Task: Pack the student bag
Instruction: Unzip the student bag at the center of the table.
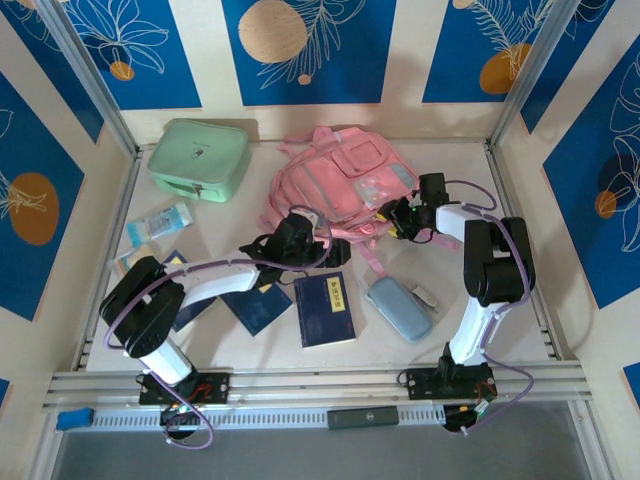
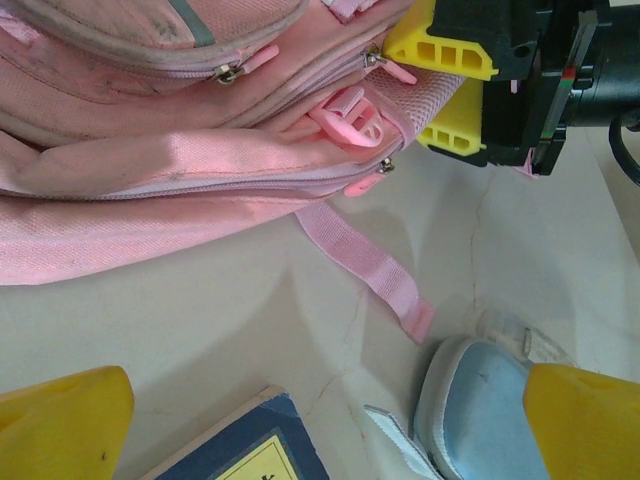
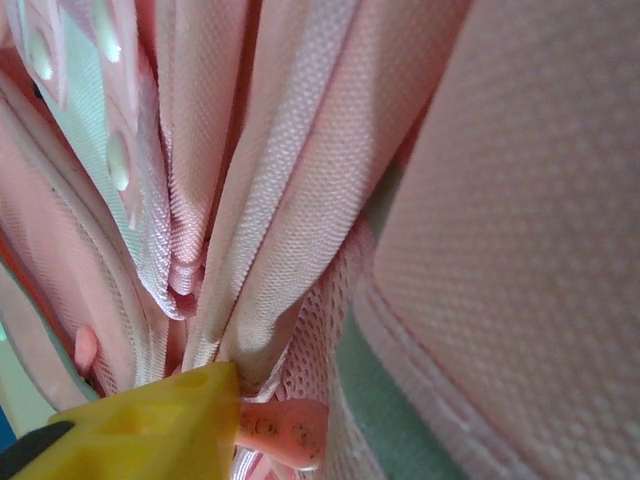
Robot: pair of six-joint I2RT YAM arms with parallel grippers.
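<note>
The student bag (image 1: 335,180), a pink backpack, lies at the back middle of the table. My right gripper (image 1: 398,215) is at its right near corner. In the left wrist view the right gripper's two yellow fingers (image 2: 440,45) stand either side of the bag's pink mesh edge (image 2: 420,95), closing on it. In the right wrist view, folds of the bag (image 3: 300,150) press against one yellow finger (image 3: 150,425), beside a pink zip pull (image 3: 285,430). My left gripper (image 1: 300,240) hovers open over the bare table just in front of the bag (image 2: 150,170), with nothing between its fingertips (image 2: 65,420).
A mint green case (image 1: 200,158) sits at the back left. A grey-blue pencil case (image 1: 398,308) lies front right. Blue books (image 1: 325,308) lie in front of the bag, and a small packet (image 1: 160,222) at the left. A loose pink strap (image 2: 365,265) trails towards the pencil case (image 2: 480,410).
</note>
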